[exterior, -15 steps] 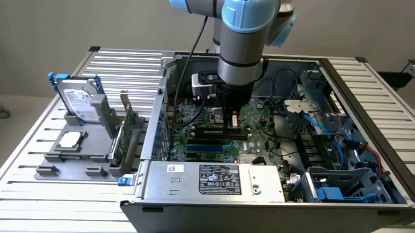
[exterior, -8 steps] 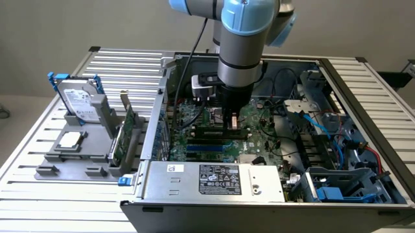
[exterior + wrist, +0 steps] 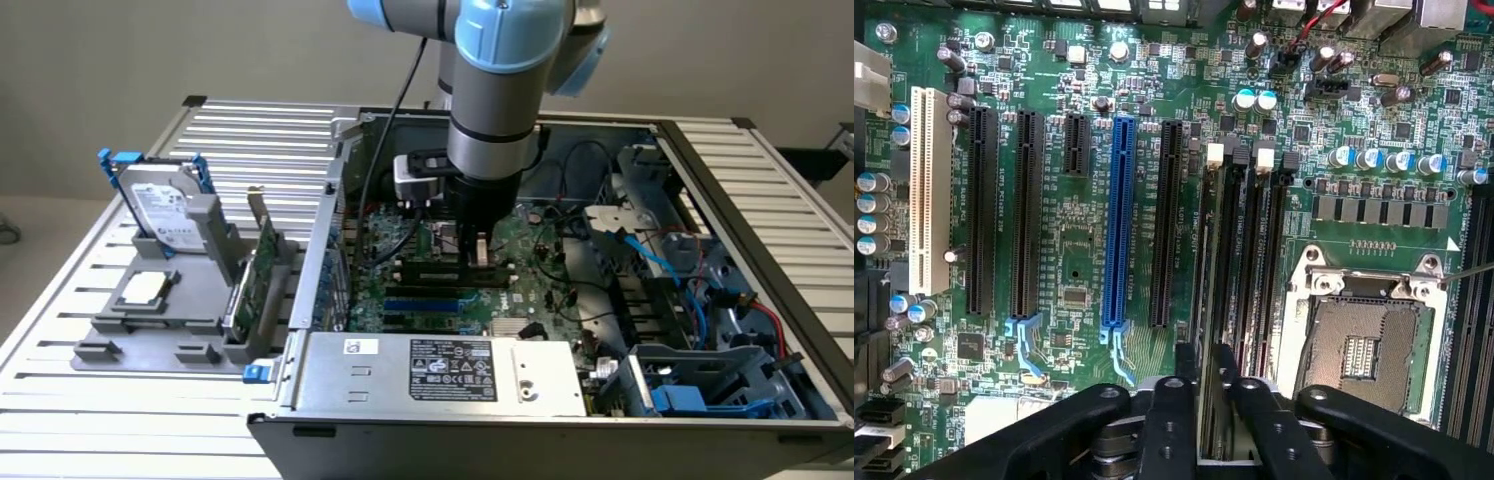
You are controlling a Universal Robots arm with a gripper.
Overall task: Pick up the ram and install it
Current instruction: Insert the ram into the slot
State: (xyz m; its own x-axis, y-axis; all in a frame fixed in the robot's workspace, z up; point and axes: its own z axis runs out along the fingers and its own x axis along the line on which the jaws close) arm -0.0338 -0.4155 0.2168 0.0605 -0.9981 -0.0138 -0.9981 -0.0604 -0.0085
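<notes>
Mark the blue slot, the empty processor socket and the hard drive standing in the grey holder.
blue slot [image 3: 1120, 220], wrist view, middle of its long plastic body.
processor socket [image 3: 1364, 352], wrist view, contact field inside the metal frame.
hard drive [image 3: 158, 207], exterior view, its labelled face.

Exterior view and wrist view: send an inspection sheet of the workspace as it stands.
Surface: slatted metal table, open computer case on it.
Job's things: ram edge-on above the memory slots, apparently held.
Clutter: grey fixture with hard drive and expansion card.
Grippers: gripper shut on the ram, low over the motherboard.
Cables: blue cable and red cable inside the case.
Surroundings: plain wall.
</notes>
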